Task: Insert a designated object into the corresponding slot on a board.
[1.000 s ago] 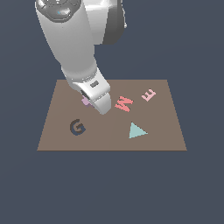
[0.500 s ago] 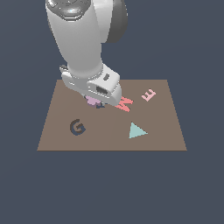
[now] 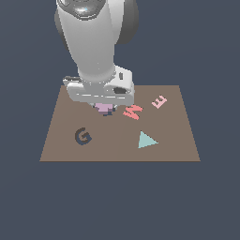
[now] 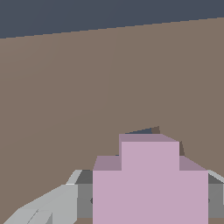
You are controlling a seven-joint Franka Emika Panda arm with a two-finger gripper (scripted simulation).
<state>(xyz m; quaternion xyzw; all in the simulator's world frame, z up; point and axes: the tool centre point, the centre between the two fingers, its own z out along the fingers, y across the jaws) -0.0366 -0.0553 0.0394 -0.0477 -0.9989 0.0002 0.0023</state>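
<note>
The lilac cross block (image 3: pixel 102 108) hangs under my gripper (image 3: pixel 104 107) just above the brown board (image 3: pixel 61 145), left of the red W. In the wrist view the lilac cross block (image 4: pixel 148 183) fills the foreground, with grey fingers (image 4: pixel 52 203) pressed against both of its sides. My gripper (image 4: pixel 148 199) is shut on it. A dark sliver of the cross-shaped slot (image 4: pixel 144 130) shows just beyond the block on the board (image 4: pixel 87 87). In the exterior view a dark corner of the slot (image 3: pixel 109 113) peeks out beside the block. The rest of the slot is hidden.
On the board lie a red W (image 3: pixel 132 111), a pink E (image 3: pixel 159 101), a teal triangle (image 3: pixel 146 140) and a dark, empty G-shaped slot. The arm's bulk covers the board's far middle.
The hand has turned about the wrist and the arm now stands more upright. The lilac block stays in the grip and has shifted slightly toward the exterior view's right.
</note>
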